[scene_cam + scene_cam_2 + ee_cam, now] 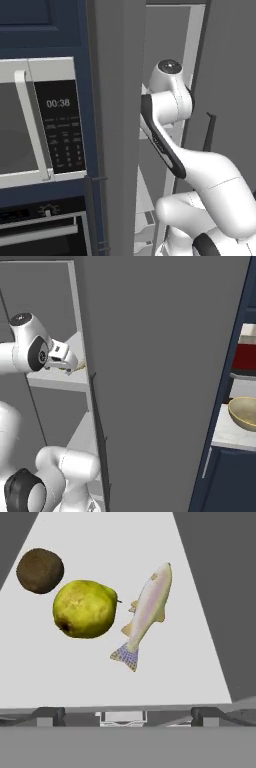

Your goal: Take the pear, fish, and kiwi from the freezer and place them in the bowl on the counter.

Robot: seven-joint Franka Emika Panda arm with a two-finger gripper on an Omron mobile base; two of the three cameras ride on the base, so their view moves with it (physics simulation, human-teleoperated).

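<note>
On a white freezer shelf [100, 677] lie three things. The brown kiwi [40, 570] is at the upper left, and the yellow-green pear [84, 608] sits just below and right of it. The pale fish [146, 611] lies to the right of the pear, its tail toward me. My gripper [125, 714] is open, and its fingertips [48, 714] stand a little short of all three and touch none of them. From the right base view the gripper [71, 367] reaches into the freezer [65, 378] at shelf height. The tan bowl [245, 413] rests on the marble counter [225, 435] far right.
The grey freezer door [160, 381] stands open between the shelf and the microwave. A red coffee machine sits behind the bowl. Left of the freezer are a built-in microwave [35, 125] and an oven [45, 230] in navy cabinets.
</note>
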